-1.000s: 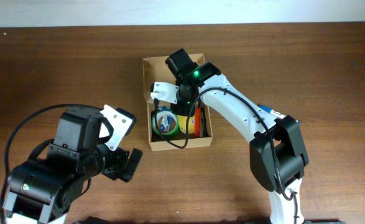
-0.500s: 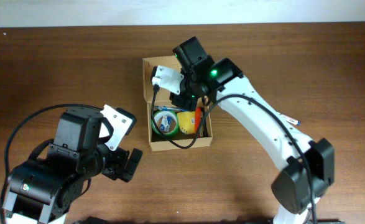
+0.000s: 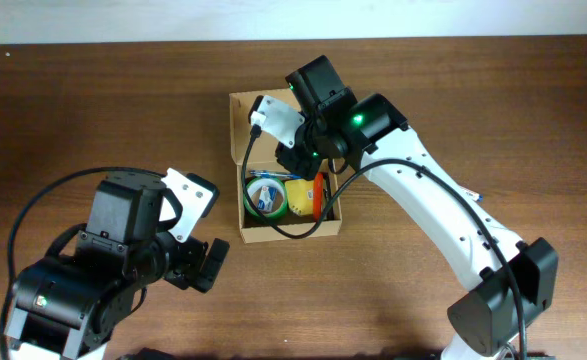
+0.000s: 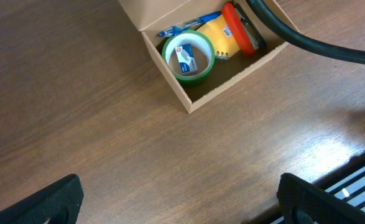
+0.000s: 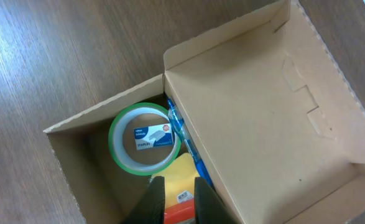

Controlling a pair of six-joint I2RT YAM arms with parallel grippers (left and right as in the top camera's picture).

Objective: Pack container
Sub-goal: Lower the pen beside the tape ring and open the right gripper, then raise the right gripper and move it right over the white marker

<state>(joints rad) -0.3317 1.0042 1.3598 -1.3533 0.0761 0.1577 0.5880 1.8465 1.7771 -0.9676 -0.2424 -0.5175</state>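
Right hand (image 5: 175, 198): over the open container (image 3: 258, 228) — fingers pressed close, gripping nothing.
Left hand (image 3: 205, 262): well above the tabletop (image 3: 93, 120), fingers spread.
Container: mid-tabletop — green tape roll (image 5: 144, 138), blue pen (image 5: 183, 138) inside.

Only one legible text: "STAPLES", printed on the small blue-and-white staples box (image 5: 153, 136) lying inside the ring of the green tape roll (image 5: 143, 147) in the container (image 5: 263, 124). In the right wrist view this sits just up and left of the right gripper (image 5: 176, 186) fingertips. A second line of print above the word is too small to read. Left wrist view shows the same label (image 4: 186, 56), unreadable there. White sticker on the yellow item (image 5: 183, 196): print illegible.
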